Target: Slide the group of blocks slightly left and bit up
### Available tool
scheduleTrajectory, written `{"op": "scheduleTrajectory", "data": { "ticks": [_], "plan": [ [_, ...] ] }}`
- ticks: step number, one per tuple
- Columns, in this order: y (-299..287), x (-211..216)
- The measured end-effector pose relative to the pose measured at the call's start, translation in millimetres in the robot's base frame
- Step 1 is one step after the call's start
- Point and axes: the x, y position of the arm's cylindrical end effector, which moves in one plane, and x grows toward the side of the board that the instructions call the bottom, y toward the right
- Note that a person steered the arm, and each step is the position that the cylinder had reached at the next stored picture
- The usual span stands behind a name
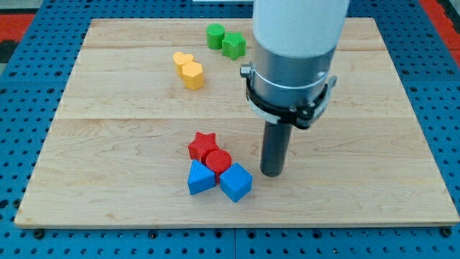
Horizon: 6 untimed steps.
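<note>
A tight group of blocks lies at the board's lower middle: a red star (202,144), a red cylinder (218,161), a blue triangular block (200,178) and a blue cube (236,182), all touching. My tip (271,173) stands on the board just to the right of the group, a small gap from the blue cube and red cylinder. The rod hangs from a wide white and grey arm body (291,65) above it.
A yellow heart (182,60) and a yellow hexagonal block (192,75) touch at the upper left of middle. A green cylinder (214,36) and a green star (233,45) sit near the top edge. The wooden board (108,158) lies on a blue pegboard.
</note>
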Motion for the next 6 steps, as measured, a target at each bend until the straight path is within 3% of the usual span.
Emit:
{"op": "scheduleTrajectory", "data": {
  "ticks": [1, 2, 3, 6],
  "plan": [
    [-14, 31],
    [-57, 34],
    [-99, 22],
    [-151, 12]
  ]
}}
